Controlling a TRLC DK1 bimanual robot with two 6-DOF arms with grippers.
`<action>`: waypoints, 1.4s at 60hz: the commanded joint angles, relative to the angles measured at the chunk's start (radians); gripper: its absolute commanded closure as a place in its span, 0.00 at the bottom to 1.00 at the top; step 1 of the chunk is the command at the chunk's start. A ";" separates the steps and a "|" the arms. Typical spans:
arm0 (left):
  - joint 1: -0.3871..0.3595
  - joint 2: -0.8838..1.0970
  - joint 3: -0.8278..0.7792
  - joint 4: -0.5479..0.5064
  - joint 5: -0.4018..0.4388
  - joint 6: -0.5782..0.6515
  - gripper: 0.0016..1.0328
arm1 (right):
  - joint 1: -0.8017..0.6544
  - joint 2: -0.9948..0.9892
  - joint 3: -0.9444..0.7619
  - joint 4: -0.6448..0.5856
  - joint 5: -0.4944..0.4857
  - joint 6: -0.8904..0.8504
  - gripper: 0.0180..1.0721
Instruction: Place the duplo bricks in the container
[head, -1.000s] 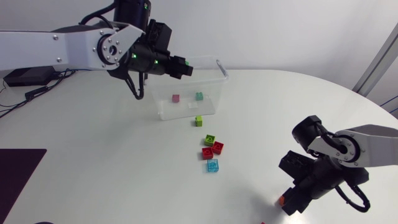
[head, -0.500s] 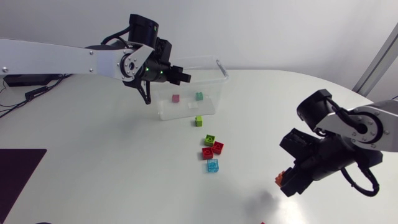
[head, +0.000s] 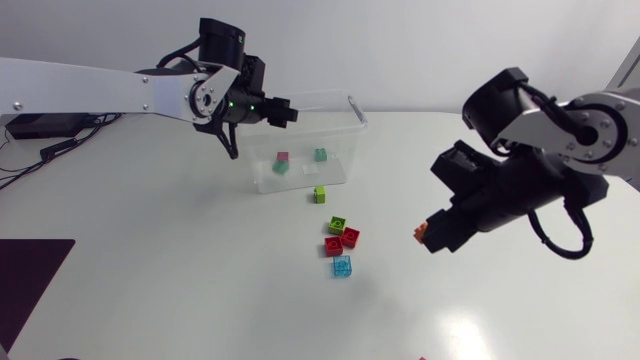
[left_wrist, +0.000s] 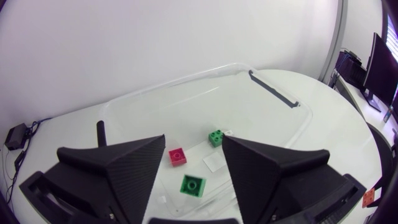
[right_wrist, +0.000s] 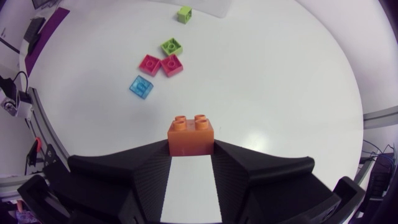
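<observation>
Over the bench's (head: 150, 260) right side, the right gripper (head: 428, 238) is carrying the orange brick (right_wrist: 191, 134), fingers clamped on both its sides. Vs 1 s ago it's risen off the surface and is swinging in twd the container (head: 352, 108). The left gripper (head: 285, 112) is hanging wide open & empty above the container. Inside, a dark green brick (left_wrist: 193, 185) is now lying w/ the pink brick (left_wrist: 177, 156) and the other green brick (left_wrist: 216, 137), prob. just dropped. At least five loose bricks (head: 350, 237) are waiting btwn the arms.
</observation>
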 joint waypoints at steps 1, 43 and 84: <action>0.015 -0.008 0.018 0.011 -0.008 -0.024 0.16 | 0.012 0.035 0.066 -0.012 -0.010 0.045 0.69; -0.106 -0.491 -0.402 -0.147 0.134 0.113 0.16 | 0.075 0.356 0.514 0.059 -0.010 0.166 0.69; -0.347 -0.430 -0.642 -0.107 0.139 0.203 0.17 | 0.055 0.629 0.870 0.074 0.025 0.217 0.69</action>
